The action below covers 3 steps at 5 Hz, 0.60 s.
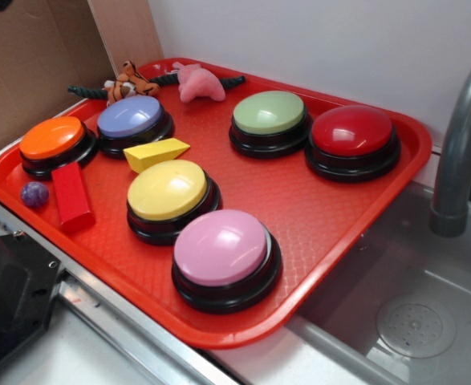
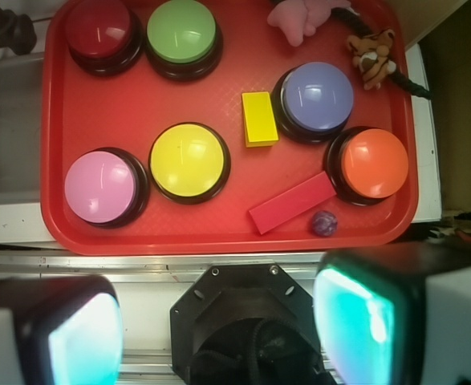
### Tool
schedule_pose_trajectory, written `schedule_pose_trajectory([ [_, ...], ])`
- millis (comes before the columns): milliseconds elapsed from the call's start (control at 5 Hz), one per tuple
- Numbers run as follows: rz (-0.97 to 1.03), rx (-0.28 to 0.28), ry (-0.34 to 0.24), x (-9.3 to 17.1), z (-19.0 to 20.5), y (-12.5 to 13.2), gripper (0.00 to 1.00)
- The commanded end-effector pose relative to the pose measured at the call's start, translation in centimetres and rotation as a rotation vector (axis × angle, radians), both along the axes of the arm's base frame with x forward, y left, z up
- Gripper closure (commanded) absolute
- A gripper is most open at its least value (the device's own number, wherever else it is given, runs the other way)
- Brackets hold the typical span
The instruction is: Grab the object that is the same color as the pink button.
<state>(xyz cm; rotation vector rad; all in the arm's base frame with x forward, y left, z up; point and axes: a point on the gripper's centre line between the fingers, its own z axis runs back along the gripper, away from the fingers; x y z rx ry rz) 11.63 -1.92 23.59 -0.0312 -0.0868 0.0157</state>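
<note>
The pink plush (image 2: 302,18) lies at the red tray's (image 2: 227,233) twelve o'clock edge; the pink button (image 2: 100,187) sits at about six. The gripper (image 2: 219,333) hangs wide open, empty.

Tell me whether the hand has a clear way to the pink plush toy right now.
Probably yes. The pink plush toy lies uncovered at the tray's far edge, beside the tiger plush. The hand hangs open, off the near edge, so it must cross above the buttons.

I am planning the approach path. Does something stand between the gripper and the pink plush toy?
Yes. The gripper is off the tray's near edge; the pink toy lies at the far edge. The yellow button and yellow block stand between, so go over them.
</note>
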Motion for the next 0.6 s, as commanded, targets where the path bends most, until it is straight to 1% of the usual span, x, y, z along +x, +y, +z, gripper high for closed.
schedule_pose_trajectory([
  [0, 0.000, 0.000, 0.000, 0.0, 0.0, 0.0, 0.00],
  [200, -0.032, 0.005, -0.019, 2.8, -1.5, 1.0, 0.00],
  [400, -0.059, 0.119, -0.027, 5.3, -2.9, 2.1, 0.00],
])
